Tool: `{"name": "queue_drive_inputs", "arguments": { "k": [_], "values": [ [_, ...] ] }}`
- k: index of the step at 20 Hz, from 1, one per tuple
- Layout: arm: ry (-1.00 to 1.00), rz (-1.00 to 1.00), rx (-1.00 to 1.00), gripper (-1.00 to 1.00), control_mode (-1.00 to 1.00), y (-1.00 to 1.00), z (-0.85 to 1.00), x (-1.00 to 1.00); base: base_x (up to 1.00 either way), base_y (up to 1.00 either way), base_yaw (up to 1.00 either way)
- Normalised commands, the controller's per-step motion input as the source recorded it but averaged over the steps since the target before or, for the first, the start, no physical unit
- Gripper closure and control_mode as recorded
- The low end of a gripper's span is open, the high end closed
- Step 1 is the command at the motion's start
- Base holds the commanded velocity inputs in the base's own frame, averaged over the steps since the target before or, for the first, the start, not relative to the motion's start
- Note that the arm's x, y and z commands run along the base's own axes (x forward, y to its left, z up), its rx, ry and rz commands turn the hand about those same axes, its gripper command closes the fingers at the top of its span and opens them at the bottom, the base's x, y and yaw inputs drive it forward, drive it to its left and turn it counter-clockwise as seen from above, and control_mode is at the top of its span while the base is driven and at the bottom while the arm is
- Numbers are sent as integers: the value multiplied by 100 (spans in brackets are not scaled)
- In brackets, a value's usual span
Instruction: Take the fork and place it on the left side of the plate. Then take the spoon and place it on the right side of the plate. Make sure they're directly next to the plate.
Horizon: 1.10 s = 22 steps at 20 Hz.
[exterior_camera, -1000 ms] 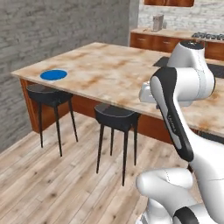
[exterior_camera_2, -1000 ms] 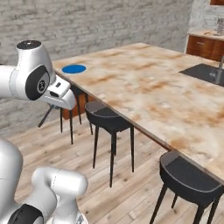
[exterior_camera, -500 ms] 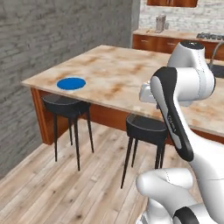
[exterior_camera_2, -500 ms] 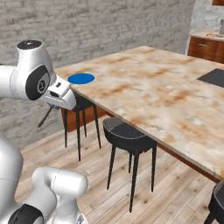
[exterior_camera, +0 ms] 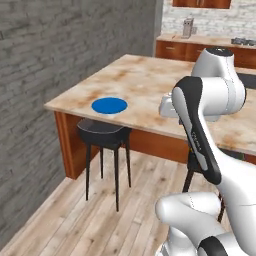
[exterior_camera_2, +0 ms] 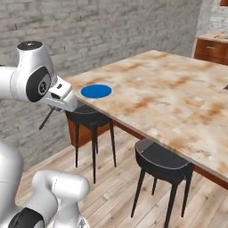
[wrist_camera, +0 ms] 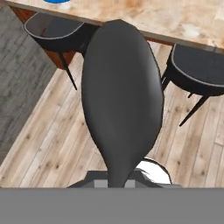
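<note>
Step in hand: transport of the spoon (wrist_camera: 120, 96) to the plate (exterior_camera_2: 96, 91). The gripper (exterior_camera_2: 54, 109) is closed on the spoon's handle; in the hand view the dark bowl of the spoon stands straight out ahead of the finger tips, and in the right base view its thin dark shaft projects down and to the left from under the hand.

Position of task items: the blue plate lies flat on the counter (exterior_camera: 150, 80), near the corner by the grey brick wall, directly above one black stool (exterior_camera: 102, 132). The spoon is held in the air on the floor side of the counter edge, higher than the counter top and well apart from the plate. No fork is to be seen beside the plate yet.

Next move, as judged:
1. Keep the hand above the height of the counter top and drive on toward the plate.
2. Carry the spoon over the counter to the right side of the plate.
3. Lower it flat, directly beside the rim and not on it.
4. Release only once the spoon rests on the counter
</note>
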Motion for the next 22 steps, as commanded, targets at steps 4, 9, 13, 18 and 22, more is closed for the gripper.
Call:
{"name": "queue_drive_inputs", "arguments": {
  "k": [4,9,13,18,22],
  "values": [
    [0,0,0,100,100,0,0,0,100,100,-18],
    [0,0,0,100,100,0,0,0,100,100,-17],
    [0,0,0,100,100,0,0,0,100,86,-16],
    [0,0,0,100,100,0,0,0,100,23,-8],
    [0,0,0,100,100,0,0,0,100,0,-1]
  ]
}}
